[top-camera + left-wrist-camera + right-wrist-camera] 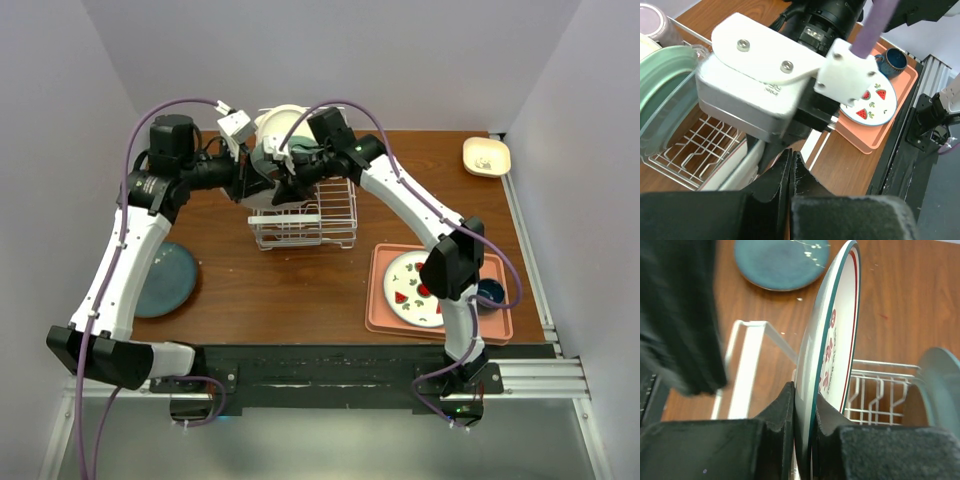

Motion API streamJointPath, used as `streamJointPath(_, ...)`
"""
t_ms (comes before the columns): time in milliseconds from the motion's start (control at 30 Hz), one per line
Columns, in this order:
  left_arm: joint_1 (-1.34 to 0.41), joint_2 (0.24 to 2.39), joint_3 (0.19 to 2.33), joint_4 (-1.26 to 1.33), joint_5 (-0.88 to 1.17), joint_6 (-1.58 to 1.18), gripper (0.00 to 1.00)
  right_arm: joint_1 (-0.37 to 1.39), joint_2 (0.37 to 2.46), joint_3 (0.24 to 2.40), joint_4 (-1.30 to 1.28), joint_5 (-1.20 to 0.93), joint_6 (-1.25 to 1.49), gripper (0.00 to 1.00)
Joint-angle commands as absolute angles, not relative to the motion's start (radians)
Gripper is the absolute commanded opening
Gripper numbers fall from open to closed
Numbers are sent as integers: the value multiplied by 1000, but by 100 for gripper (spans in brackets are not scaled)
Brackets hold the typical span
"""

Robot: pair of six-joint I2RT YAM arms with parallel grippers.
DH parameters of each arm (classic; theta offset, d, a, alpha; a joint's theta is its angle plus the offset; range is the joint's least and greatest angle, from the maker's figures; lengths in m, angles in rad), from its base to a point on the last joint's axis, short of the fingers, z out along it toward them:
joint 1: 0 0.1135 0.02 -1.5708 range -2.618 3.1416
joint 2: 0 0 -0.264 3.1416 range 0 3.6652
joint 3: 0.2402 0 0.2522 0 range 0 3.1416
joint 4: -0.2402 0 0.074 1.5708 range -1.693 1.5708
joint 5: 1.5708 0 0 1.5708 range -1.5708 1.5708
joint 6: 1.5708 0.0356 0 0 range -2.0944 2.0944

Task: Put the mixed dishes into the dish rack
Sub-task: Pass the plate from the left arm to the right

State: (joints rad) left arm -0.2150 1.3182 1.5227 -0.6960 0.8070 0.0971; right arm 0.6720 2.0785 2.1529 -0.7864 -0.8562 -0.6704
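The plate (832,340) with the green and red rings stands on its edge, right over the dish rack (320,215). The right tool (805,392) has it. The two fingers (782,410) are squeezed on the rim, one on each side, with only the thin plate between them. I cannot tell if the bottom of the plate is touching the wires, because the fingers hide it.

I think the job now is to set this plate into a slot. To do it well, the plate should go straight down and stay upright, so its bottom edge slips between two prongs. A pale green plate (665,90) is already standing in the rack just beside it, so the move should be slow and must not bump it. The tool should let go only when the plate rests in the rack and leans on a prong. If it lets go too soon, the plate could tip or roll.

The left tool (791,162) is close by, next to the right arm. It is closed all the way, its fingertips touch each other, and it holds nothing. It should stay out of the way.

Farther out, a blue plate (780,260) lies flat on the tabletop (290,285).
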Motion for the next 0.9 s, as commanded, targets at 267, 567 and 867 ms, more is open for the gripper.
streamJointPath(267, -216, 1258, 1532, -678, 640, 52, 0, 644, 1991, 2163, -660, -848, -649, 0)
streamJointPath(567, -215, 1201, 1537, -643, 419, -50, 46, 592, 1959, 2171, -719, -865, -666, 0)
streamJointPath(867, -215, 1195, 1523, -627, 333, -95, 82, 549, 2009, 2261, -943, -850, -778, 0)
